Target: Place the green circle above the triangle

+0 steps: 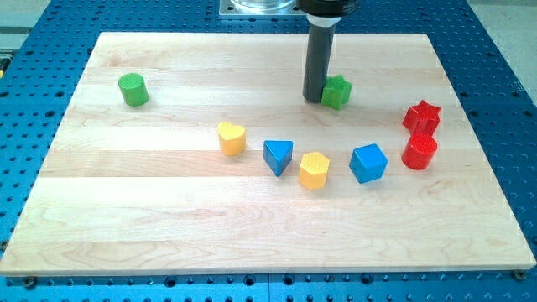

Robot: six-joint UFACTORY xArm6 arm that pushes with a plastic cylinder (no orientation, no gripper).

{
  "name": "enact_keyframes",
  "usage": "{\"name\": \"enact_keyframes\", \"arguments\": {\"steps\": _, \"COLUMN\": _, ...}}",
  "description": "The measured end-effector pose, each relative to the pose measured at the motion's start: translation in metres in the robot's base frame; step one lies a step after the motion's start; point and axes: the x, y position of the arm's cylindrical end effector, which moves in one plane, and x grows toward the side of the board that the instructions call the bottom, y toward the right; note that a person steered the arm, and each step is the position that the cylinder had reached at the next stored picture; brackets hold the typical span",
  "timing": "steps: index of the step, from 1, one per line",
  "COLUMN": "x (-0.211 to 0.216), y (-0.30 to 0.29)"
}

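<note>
The green circle (132, 89), a short cylinder, stands near the view's top left of the wooden board (168, 218). The blue triangle (278, 156) lies near the middle of the board, well to the right of and below the green circle. My tip (314, 100) is at the view's top centre, touching or almost touching the left side of a green star (336, 91). The tip is far to the right of the green circle and above the triangle.
A yellow heart (232, 138) lies left of the triangle. A yellow hexagon (314, 170) lies just to its right, then a blue cube (368, 163). A red star (421, 117) and a red cylinder (419, 152) sit at the right.
</note>
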Motion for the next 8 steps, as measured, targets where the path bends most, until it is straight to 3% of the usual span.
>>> {"name": "enact_keyframes", "arguments": {"steps": 1, "x": -0.002, "y": -0.002}}
{"name": "enact_keyframes", "arguments": {"steps": 2, "x": -0.048, "y": -0.033}}
{"name": "enact_keyframes", "arguments": {"steps": 4, "x": -0.086, "y": -0.205}}
{"name": "enact_keyframes", "arguments": {"steps": 5, "x": -0.086, "y": -0.288}}
{"name": "enact_keyframes", "arguments": {"steps": 6, "x": -0.054, "y": -0.322}}
{"name": "enact_keyframes", "arguments": {"steps": 7, "x": -0.019, "y": -0.330}}
{"name": "enact_keyframes", "arguments": {"steps": 8, "x": -0.010, "y": -0.287}}
